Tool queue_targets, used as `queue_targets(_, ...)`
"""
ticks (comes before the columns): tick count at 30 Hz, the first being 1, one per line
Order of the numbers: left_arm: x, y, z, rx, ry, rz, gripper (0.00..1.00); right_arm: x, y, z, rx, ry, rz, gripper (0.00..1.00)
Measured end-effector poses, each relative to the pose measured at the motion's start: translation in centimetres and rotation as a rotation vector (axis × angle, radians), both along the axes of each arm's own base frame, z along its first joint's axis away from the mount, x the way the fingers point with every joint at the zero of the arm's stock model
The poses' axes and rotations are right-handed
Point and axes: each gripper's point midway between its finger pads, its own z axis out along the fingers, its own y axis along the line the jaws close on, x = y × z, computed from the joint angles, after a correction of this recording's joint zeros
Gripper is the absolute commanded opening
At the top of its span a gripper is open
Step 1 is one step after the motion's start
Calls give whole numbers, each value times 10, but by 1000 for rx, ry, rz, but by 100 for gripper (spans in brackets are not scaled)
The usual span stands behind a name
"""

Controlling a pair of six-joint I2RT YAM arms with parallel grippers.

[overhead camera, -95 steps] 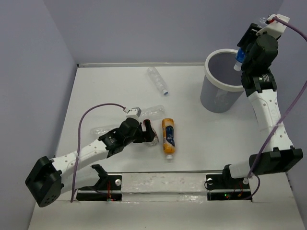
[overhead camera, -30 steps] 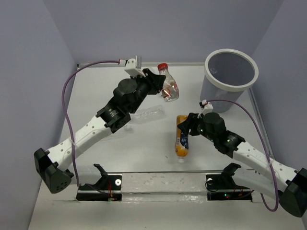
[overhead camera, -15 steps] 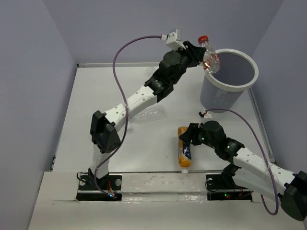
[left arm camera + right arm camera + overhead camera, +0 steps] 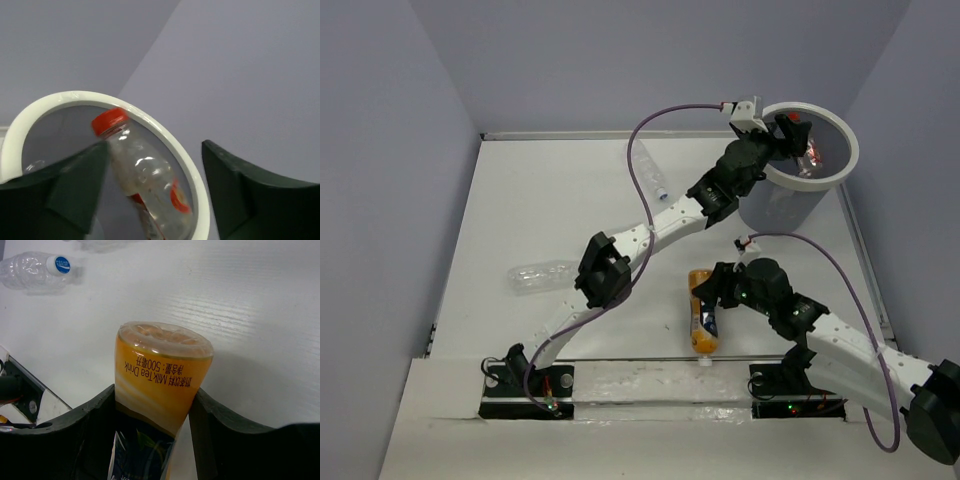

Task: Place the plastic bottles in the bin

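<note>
Left gripper [image 4: 794, 133] hangs over the bin [image 4: 844, 168] in the upper right of the top view, fingers spread well wider than the red-capped bottle [image 4: 145, 170]. In the left wrist view that bottle sits tilted inside the white rim, cap up, apparently let go. Right gripper [image 4: 722, 290] is low at centre right, pinching the orange bottle [image 4: 159, 371] around its body, base end tilted up toward the wrist camera. First clear bottle [image 4: 648, 168] lies on the table [image 4: 550, 200] at upper centre, and second clear bottle [image 4: 542, 275] lies at left, both well apart from the bin. Step in hand, as I judge it: release of the red-capped one. Next move calls for the left arm to clear the rim, so the right can carry the orange bottle over the opening.
</note>
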Motion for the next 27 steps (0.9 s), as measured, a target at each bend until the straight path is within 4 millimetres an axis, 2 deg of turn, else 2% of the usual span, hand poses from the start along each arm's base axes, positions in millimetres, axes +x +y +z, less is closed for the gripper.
queue_targets(3,6,2,-4,21,-16,18,99,-1,0,1,5,-3,2,44)
queue_targets(10,10,13,12,40,-80,42,99,0,-1,5,4,-16,2,44)
queue_targets(12,1,22,18,107,-89,34,99,3,-1,13,-6,-30,-4,44)
queue_targets(14,-11,36,29,171,-105,31,99,13,0,34,-4,-77,-20,42)
queue_targets(15,-21,52,34,216,-102,32,99,17,-1,43,-6,-97,-29,40)
queue_targets(16,-41,83,55,259,-109,44,99,28,1,72,8,-162,-52,40)
queue_targets(17,-51,100,74,253,-128,54,99,33,1,85,17,-193,-63,39)
queue_targets(20,-96,180,93,275,-122,99,99,50,0,131,24,-286,-107,39)
queue_targets(21,-113,210,107,245,-132,118,99,58,-2,152,18,-330,-132,39)
queue_targets(22,-124,230,110,233,-130,131,99,66,-3,172,14,-372,-155,39)
queue_targets(23,-140,258,109,206,-127,145,99,76,-5,194,4,-422,-185,38)
queue_targets(24,-156,290,92,209,-94,166,99,86,-9,214,-11,-471,-224,37)
queue_targets(26,-173,322,78,193,-65,188,99,103,-15,254,-31,-560,-294,37)
queue_targets(27,-179,335,73,180,-55,195,99,120,-27,277,-87,-617,-358,37)
